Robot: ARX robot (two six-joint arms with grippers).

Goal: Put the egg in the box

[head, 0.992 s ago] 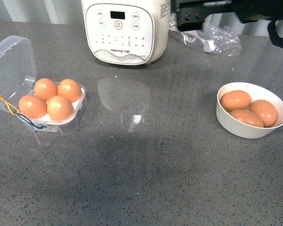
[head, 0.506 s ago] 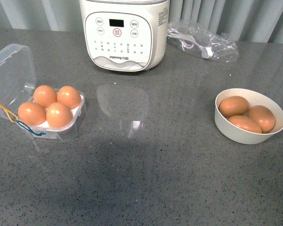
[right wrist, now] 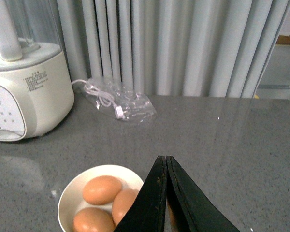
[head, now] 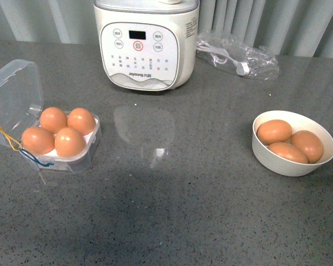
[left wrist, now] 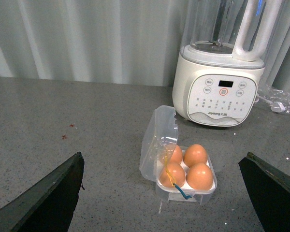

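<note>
The clear plastic box point(head: 72, 158) stands at the left of the grey counter with its lid point(head: 14, 100) open and an orange-brown egg point(head: 70, 142) in each of its cells. It also shows in the left wrist view point(left wrist: 160, 189), straight ahead of my left gripper point(left wrist: 162, 193), which is open, empty and well back from it. A white bowl point(head: 266, 155) at the right holds three more eggs point(head: 274, 132). My right gripper point(right wrist: 165, 159) is shut with nothing in it, short of the bowl point(right wrist: 67, 198). Neither arm shows in the front view.
A white blender base point(head: 147, 47) stands at the back centre, and a clear bag with a white cable point(head: 238, 55) lies to its right. Grey curtains hang behind the counter.
The front view has tilted up, so everything sits lower in the frame. The dark arm parts at the top right a second ago have left the view. Box, bowl and eggs have not moved.
</note>
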